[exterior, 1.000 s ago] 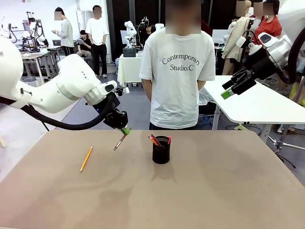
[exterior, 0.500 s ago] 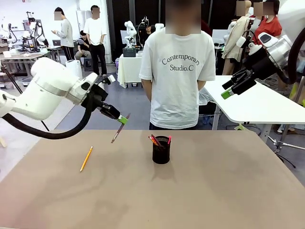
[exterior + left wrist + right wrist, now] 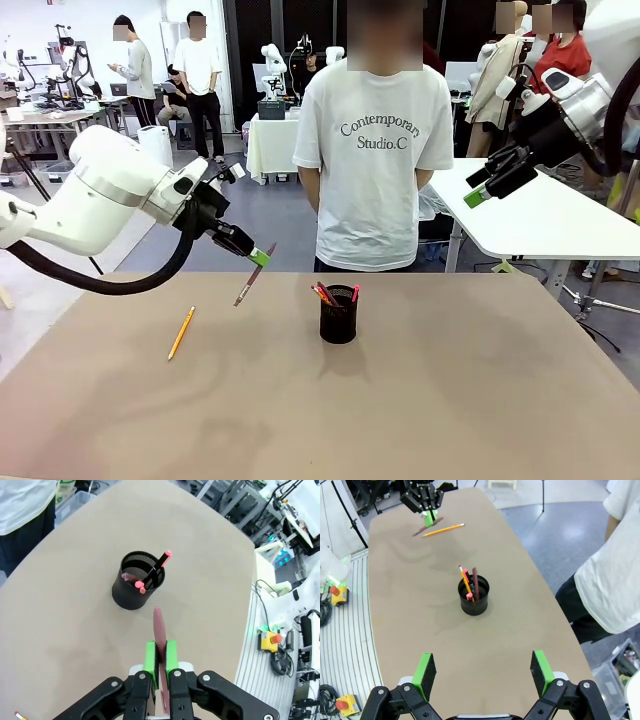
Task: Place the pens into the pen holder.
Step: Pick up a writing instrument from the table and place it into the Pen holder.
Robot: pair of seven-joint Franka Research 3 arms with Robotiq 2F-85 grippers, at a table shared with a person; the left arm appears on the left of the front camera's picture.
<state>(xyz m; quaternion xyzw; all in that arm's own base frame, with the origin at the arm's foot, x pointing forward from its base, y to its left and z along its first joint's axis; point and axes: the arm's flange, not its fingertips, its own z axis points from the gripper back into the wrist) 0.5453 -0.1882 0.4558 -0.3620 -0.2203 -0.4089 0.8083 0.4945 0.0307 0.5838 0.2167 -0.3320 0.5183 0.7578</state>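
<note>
The pen holder (image 3: 338,318) is black wire mesh, its pens (image 3: 322,293) red and pink; left of centre, a dark red-brown pen (image 3: 250,282) and yellow-orange pencil (image 3: 181,332); tan worktop (image 3: 450,400).

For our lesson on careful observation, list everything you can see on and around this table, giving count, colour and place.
table: one, brown, before the robot.
pen holder: one, black mesh, upright, far middle of the table.
pens in the holder: at least three, red, pink, dark, standing inside.
yellow pen: one, yellow-orange, lying on the table's left part.
dark red-brown pen: one, in the air left of the pen holder.
person: one, white T-shirt, standing at the far side.
left gripper: one, black, green pads, shut on the dark red-brown pen.
right gripper: one, black, green pads, open, raised at the right.
</note>
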